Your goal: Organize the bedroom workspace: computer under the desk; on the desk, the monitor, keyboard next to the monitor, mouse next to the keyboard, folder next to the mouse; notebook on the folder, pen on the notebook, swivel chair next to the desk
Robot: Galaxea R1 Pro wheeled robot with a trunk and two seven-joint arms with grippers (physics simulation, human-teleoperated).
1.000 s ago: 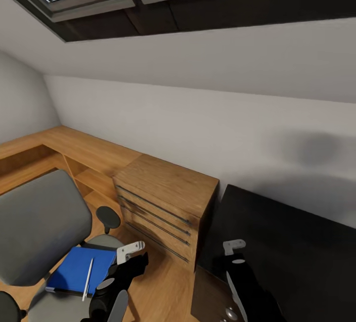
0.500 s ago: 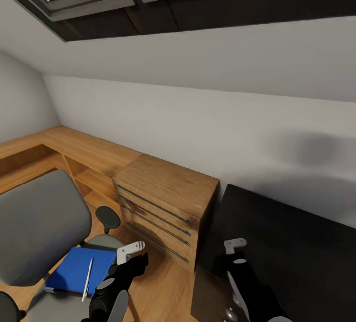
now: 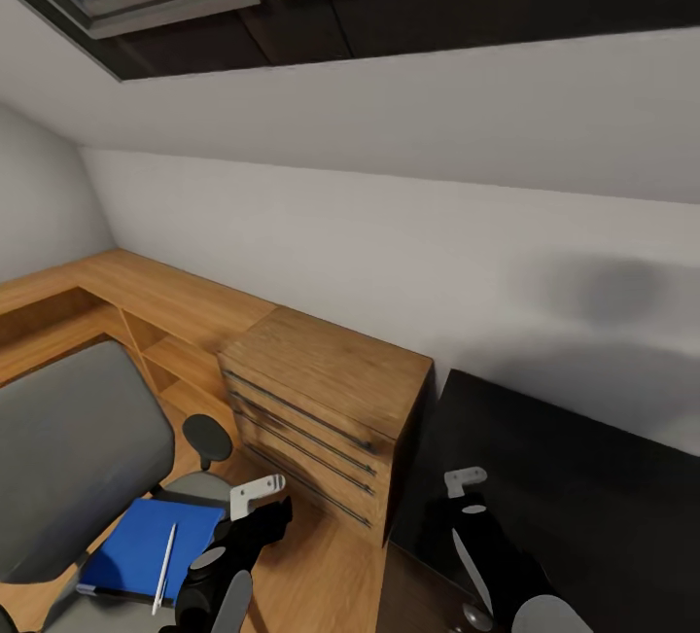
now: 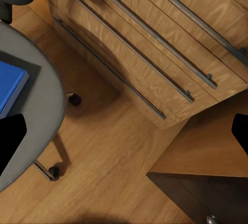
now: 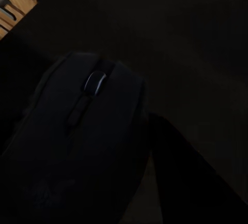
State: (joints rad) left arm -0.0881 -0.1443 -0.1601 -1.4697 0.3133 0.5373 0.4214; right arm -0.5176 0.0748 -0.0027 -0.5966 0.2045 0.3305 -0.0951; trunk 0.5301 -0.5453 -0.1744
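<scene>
Mouse (image 5: 77, 146): black, with a grey scroll wheel, close up in the right wrist view, lying against the black bench top.
Right fingers (image 3: 465, 483): lower middle of the head view over the bench (image 3: 583, 487); whether apart or closed on the mouse, I cannot tell.
Left fingers (image 3: 257, 494): lower left of centre, above the wood floor (image 4: 113, 146) beside the chair; apart, nothing between them.
Swivel chair (image 3: 68, 448): grey, at the lower left, with a black armrest.
Folder (image 3: 136, 545): blue, flat on the chair seat.
Pen (image 3: 163, 555): thin, white, lying on the blue cover.
Wooden drawer cabinet (image 3: 321, 409): long metal handles, between chair and bench, against the white wall.
</scene>
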